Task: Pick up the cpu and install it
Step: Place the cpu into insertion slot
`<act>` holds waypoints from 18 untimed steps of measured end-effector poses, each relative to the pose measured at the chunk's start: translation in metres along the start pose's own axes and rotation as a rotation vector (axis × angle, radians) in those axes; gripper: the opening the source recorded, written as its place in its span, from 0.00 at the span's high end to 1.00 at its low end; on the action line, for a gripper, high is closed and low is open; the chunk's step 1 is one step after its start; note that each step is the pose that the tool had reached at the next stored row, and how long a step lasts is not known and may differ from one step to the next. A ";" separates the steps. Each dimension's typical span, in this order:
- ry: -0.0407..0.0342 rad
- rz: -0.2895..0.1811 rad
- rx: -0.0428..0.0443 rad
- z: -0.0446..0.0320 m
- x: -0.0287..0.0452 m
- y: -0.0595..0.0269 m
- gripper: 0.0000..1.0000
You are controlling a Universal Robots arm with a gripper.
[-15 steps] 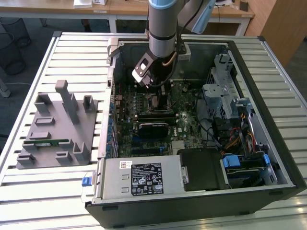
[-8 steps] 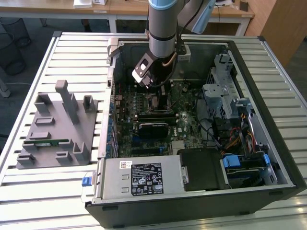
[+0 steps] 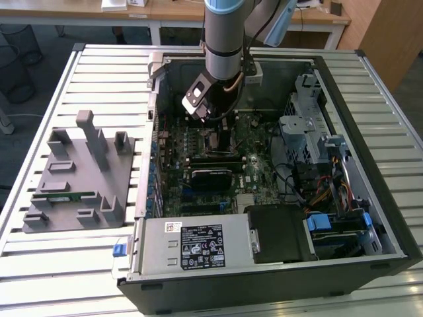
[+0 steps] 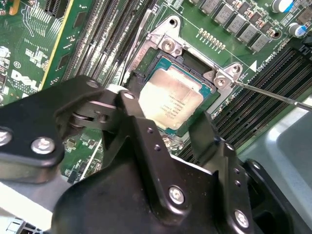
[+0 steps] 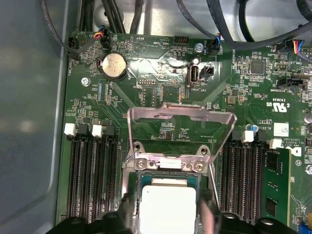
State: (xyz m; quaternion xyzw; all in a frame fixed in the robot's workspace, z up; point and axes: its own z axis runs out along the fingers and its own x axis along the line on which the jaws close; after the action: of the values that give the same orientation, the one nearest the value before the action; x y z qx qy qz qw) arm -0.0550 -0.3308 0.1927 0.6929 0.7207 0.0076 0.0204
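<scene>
The cpu (image 4: 171, 100) under the gripper (image 4: 163, 114) has a pale silver metal top, smooth and a little dull. The gripper is matt black, with small shiny metal screws. Next to the gripper, the open socket frame (image 5: 180, 117) is bare metal, dull and grey. The green board (image 5: 161, 95) around it is smooth and a bit glossy. Its long slots (image 5: 92, 175) look like black plastic. The round battery (image 5: 114, 66) is shiny metal. Far from the gripper, the grey fixture (image 3: 73, 178) is matt plastic. The tabletop (image 3: 39, 277) is pale ribbed metal.
</scene>
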 end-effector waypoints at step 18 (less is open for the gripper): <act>0.0079 0.000 -0.0002 -0.0005 0.0014 0.0001 0.33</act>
State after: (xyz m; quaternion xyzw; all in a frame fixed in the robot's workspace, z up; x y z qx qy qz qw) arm -0.0550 -0.3294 0.1933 0.6930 0.7207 0.0104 0.0176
